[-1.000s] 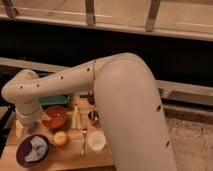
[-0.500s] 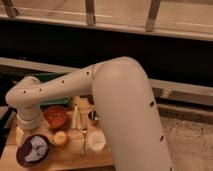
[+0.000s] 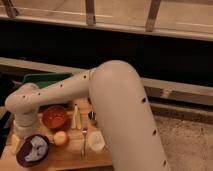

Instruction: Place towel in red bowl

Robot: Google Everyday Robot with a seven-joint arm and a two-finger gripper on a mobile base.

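A wooden table (image 3: 67, 156) stands before a dark wall under a railed ledge, and the big white arm (image 3: 115, 110) bends across it. The towel (image 3: 34, 149) lies bunched in the dark purple bowl (image 3: 46, 150), at 7 o'clock from the red bowl (image 3: 55, 117) and 5 o'clock just below the gripper (image 3: 22, 134), whose jaws are spread, holding nothing. Since half a second ago the wrist has shifted slightly toward 7 o'clock; towel and bowls have stayed put.
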